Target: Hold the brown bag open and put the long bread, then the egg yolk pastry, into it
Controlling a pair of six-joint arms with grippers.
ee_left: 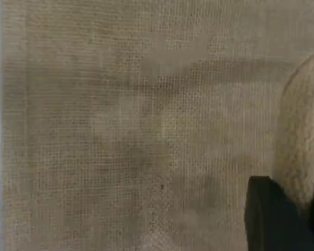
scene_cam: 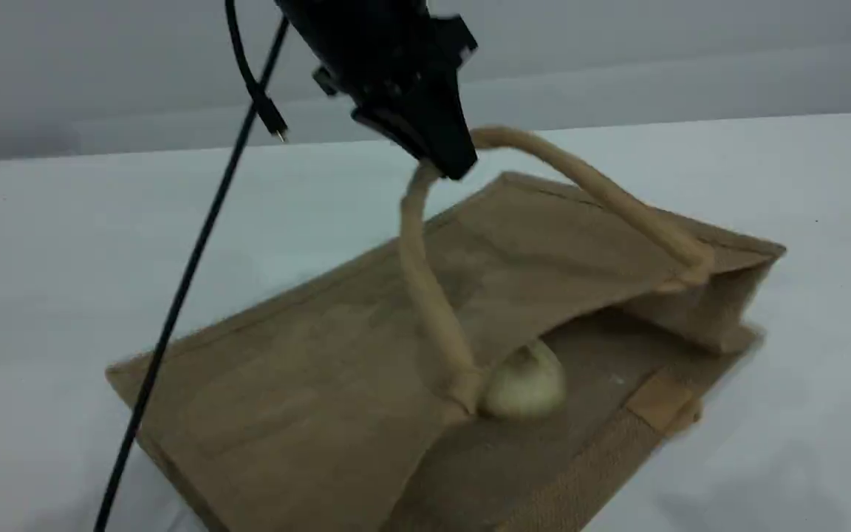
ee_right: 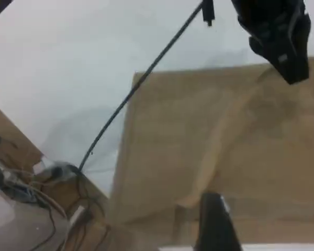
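The brown bag lies on its side on the white table, mouth towards the right. My left gripper is shut on the top of the bag's upper loop handle and holds it up, so the mouth gapes. In the left wrist view the handle sits between the dark fingertips above the jute wall. The egg yolk pastry rests just inside the mouth, on the lower wall. The long bread is out of view. My right gripper shows one bare fingertip above the bag's edge, with nothing held.
A black cable hangs from above and runs down across the bag's left end. In the right wrist view, wires and brown boards lie beyond the table's edge. White table surrounds the bag.
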